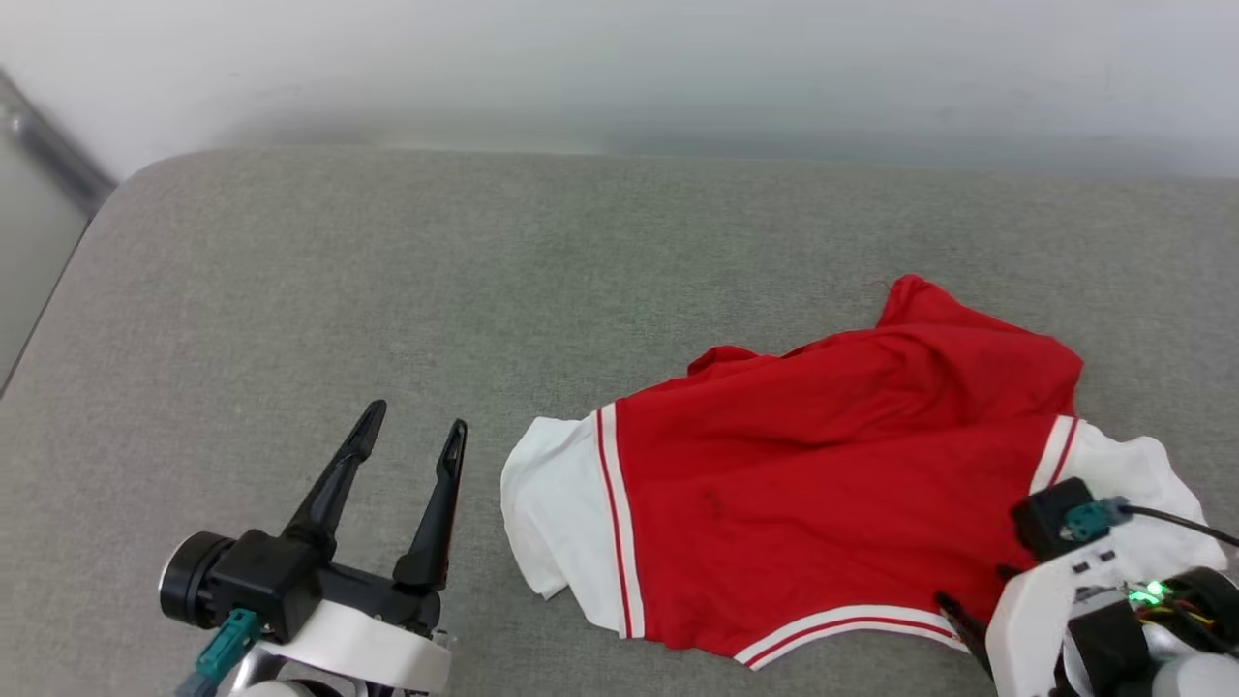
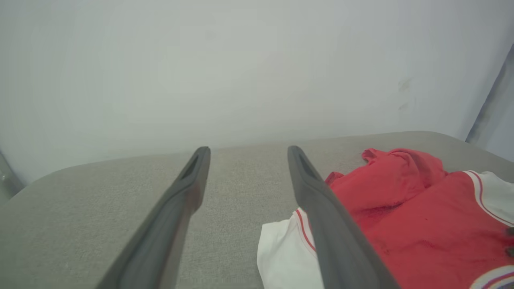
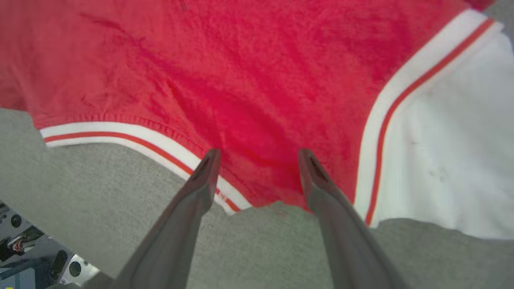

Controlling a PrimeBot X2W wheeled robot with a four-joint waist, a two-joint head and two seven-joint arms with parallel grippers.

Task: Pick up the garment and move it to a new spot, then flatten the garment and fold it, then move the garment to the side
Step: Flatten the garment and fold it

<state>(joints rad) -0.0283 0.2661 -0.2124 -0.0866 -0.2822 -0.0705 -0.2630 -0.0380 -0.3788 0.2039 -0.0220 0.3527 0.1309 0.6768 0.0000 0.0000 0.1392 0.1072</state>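
The garment [image 1: 823,455] is a red shirt with white sleeves and red-white striped trim. It lies crumpled on the grey cushion, right of centre, and no lettering shows. My left gripper [image 1: 414,423] stands open just left of its white sleeve [image 1: 547,513], touching nothing. In the left wrist view the left gripper [image 2: 247,152] points across bare cushion, with the garment [image 2: 409,212] to its right. My right gripper [image 3: 259,156] is open, its tips over the garment [image 3: 241,72] at the striped hem [image 3: 120,136]. One of its dark fingers [image 1: 956,617] shows at the garment's near right edge.
The grey cushioned surface [image 1: 387,271] reaches back to a pale wall [image 1: 619,68] and has a rounded far-left corner. A grey metal bar [image 1: 48,145] runs along the far left. Parts of the robot's base [image 3: 24,257] sit below the near edge.
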